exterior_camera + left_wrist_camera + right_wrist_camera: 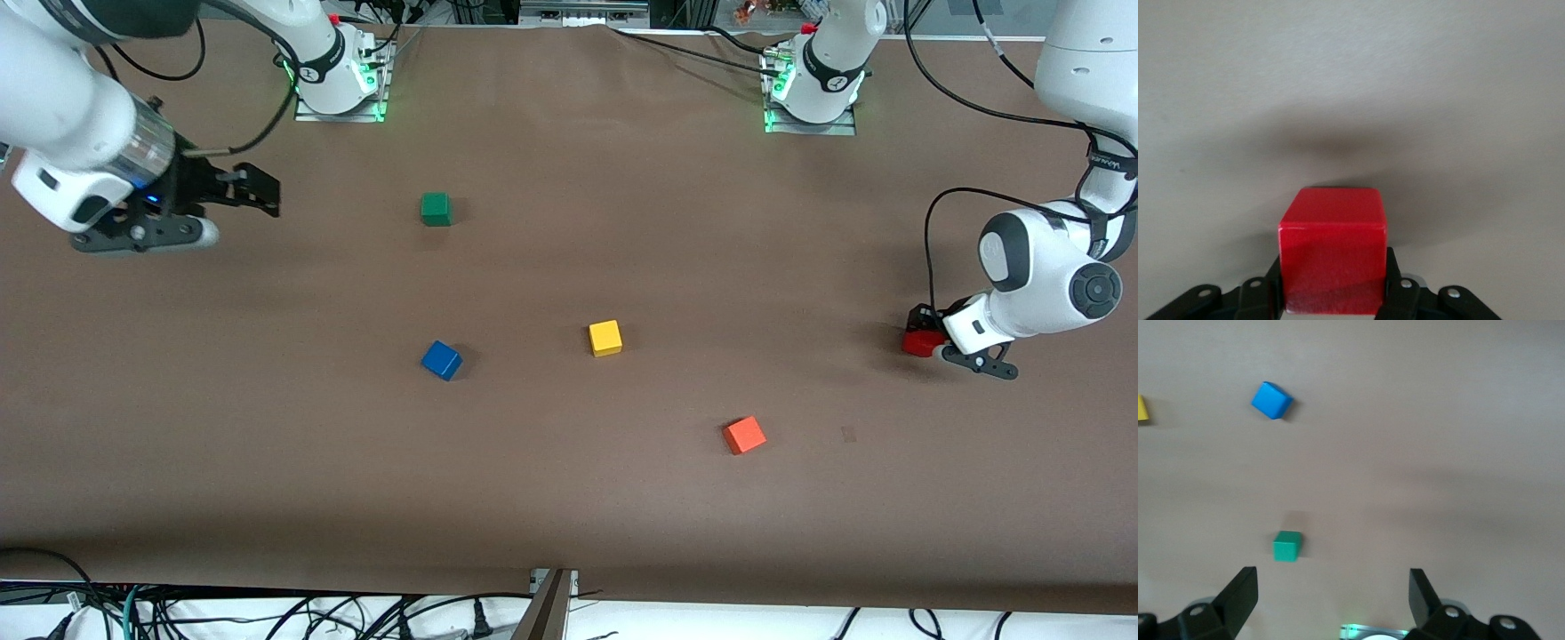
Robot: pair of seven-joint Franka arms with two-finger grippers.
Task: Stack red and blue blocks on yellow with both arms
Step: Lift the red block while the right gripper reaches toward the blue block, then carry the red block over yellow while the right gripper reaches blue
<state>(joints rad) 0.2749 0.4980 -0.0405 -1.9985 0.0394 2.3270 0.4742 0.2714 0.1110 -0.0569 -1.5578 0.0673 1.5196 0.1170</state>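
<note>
1. Count: five cubes in all, one of each colour. These are a red cube [921,343], a blue cube [442,360], a yellow cube [605,338], an orange cube [744,436] and a green cube [436,209]. Two arms, each with one gripper.

2. Left gripper [925,342]: low at the left arm's end of the counter [569,516]. Its jaws are closed on the red cube, one finger [1399,293] pressed against each side face. The left wrist view shows the cube [1333,250] seated squarely between the fingers, its faces parallel to them. Whether it touches the counter cannot be told.

3. Right gripper [258,191]: raised over the right arm's end of the counter, holding nothing. Its jaws stand wide apart, as the right wrist view shows.

4. Yellow cube: rests flat on the counter near the middle, apart from all other cubes, nothing on top. Its edges run nearly square to the counter's edges.

5. Blue cube: on the counter beside the yellow cube, toward the right arm's end and slightly nearer the front camera. It is turned at an angle, one corner toward the camera. It lies well clear of both grippers.

6. Green cube: farther from the front camera than the blue cube, sitting square.

7. Orange cube: nearest the front camera, between the yellow cube and the left gripper, slightly turned.

8. All are cubes; none has a long axis.
</note>
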